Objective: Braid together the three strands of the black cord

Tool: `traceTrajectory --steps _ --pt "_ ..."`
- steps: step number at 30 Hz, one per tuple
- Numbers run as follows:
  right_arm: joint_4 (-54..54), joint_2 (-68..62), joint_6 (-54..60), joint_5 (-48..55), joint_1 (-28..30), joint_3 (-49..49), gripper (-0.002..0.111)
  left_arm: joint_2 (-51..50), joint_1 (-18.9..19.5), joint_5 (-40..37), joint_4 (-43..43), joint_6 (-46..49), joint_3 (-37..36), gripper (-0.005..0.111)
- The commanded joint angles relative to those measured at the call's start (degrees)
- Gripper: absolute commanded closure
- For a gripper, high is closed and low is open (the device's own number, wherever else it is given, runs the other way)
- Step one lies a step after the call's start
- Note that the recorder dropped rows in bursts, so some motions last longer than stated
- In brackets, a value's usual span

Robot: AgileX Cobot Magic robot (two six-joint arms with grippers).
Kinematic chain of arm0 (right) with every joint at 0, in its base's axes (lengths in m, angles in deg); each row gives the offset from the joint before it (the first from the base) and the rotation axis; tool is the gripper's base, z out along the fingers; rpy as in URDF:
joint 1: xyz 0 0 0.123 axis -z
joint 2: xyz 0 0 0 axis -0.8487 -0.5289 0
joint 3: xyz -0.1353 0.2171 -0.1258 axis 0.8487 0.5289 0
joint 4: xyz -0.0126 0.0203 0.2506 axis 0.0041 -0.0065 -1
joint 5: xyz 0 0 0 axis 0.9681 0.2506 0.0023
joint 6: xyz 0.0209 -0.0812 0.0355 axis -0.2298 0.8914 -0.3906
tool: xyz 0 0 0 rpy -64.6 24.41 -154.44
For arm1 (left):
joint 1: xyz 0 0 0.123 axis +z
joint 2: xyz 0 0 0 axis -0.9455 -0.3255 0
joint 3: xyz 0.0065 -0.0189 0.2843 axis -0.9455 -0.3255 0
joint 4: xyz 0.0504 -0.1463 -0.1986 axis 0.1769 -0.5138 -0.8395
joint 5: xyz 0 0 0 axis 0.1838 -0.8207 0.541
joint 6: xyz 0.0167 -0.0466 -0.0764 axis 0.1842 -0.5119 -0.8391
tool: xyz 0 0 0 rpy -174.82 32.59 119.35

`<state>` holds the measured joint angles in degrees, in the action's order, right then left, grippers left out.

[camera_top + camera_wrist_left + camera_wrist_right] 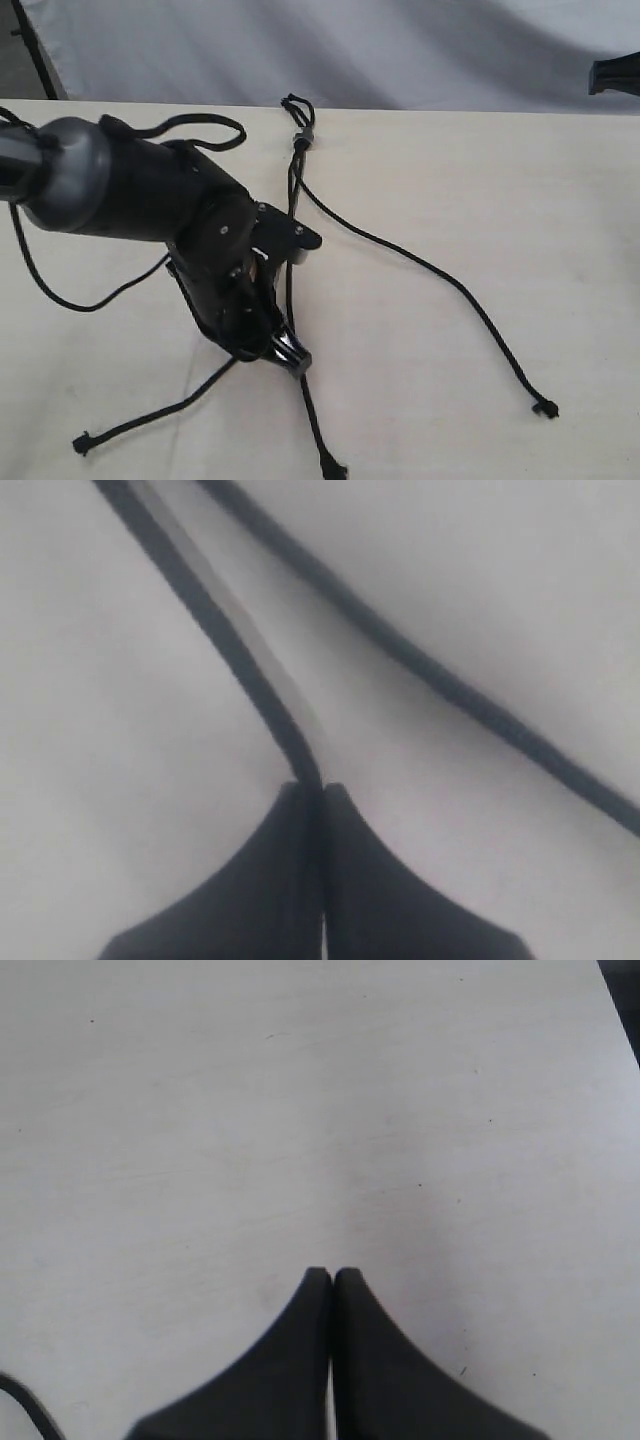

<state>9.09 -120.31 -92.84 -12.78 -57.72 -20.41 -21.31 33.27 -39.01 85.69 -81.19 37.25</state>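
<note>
The black cord lies on the pale table, its knot, small loop and grey band (299, 135) at the far edge. The three strands fan out toward the near side. One ends in a knot at the right (545, 408), one at the near middle (331, 467), one at the near left (82, 442). My left gripper (293, 357) is down on the table where the middle and left strands run close together. It is shut on a strand (235, 655); a second strand (450, 685) passes beside it. My right gripper (332, 1272) is shut on nothing, over bare table.
The left arm's thicker black cables loop over the table on the left (60, 292) and near the far edge (205, 122). A black part of the right arm (615, 72) shows at the top right. The table's far edge (450, 108) meets a white backdrop.
</note>
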Motion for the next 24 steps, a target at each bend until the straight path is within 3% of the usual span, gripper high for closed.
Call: traceTrajectory --steps 1,12,18,20,24 --pt "0.33 -0.06 0.48 0.01 0.13 0.10 0.108 6.31 3.92 -3.31 10.89 -11.39 -0.31 0.107" --pt "0.33 -0.06 0.48 -0.16 0.13 0.10 0.108 6.76 16.79 -1.84 12.89 -14.48 -2.61 0.107" --pt "0.33 -0.06 0.48 -0.16 0.13 0.10 0.108 2.89 19.00 3.22 12.89 -15.11 -5.59 0.105" --pt "0.33 -0.06 0.93 -0.16 0.13 0.10 0.108 1.83 19.00 3.35 12.89 -15.11 -5.59 0.098" --pt "0.33 -0.06 0.93 0.52 0.13 0.10 0.108 0.56 19.00 3.80 12.65 -15.11 -5.59 0.066"
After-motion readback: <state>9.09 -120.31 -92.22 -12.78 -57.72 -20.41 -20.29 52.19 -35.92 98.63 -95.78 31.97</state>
